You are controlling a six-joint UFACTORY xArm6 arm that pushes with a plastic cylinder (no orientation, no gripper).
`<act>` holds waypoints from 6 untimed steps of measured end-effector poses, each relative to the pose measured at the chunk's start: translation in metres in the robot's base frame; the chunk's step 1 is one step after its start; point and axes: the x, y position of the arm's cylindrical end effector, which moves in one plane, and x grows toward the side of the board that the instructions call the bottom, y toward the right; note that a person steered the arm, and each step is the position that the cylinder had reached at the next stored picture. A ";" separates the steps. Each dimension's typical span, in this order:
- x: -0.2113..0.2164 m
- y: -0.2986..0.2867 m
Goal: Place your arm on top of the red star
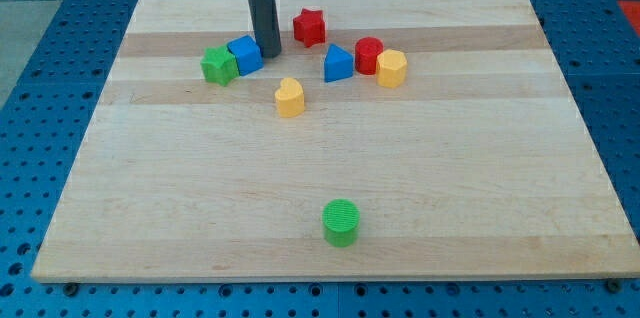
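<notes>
The red star point(310, 27) lies near the view's top, a little left of centre, on the wooden board point(330, 168). My tip point(269, 54) is at the lower end of the dark rod. It stands left of and slightly below the red star, apart from it, and right beside the blue cube point(245, 55), at its right side. A green star-like block point(218, 65) touches the blue cube on its left.
A blue triangular block point(338, 63), a red cylinder point(369, 55) and a yellow hexagonal block point(391, 68) sit right of the tip. A yellow heart point(290, 97) lies below it. A green cylinder point(341, 222) stands near the view's bottom.
</notes>
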 end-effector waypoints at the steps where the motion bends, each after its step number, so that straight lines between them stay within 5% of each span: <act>1: -0.040 0.000; 3: -0.101 0.004; 6: -0.104 0.059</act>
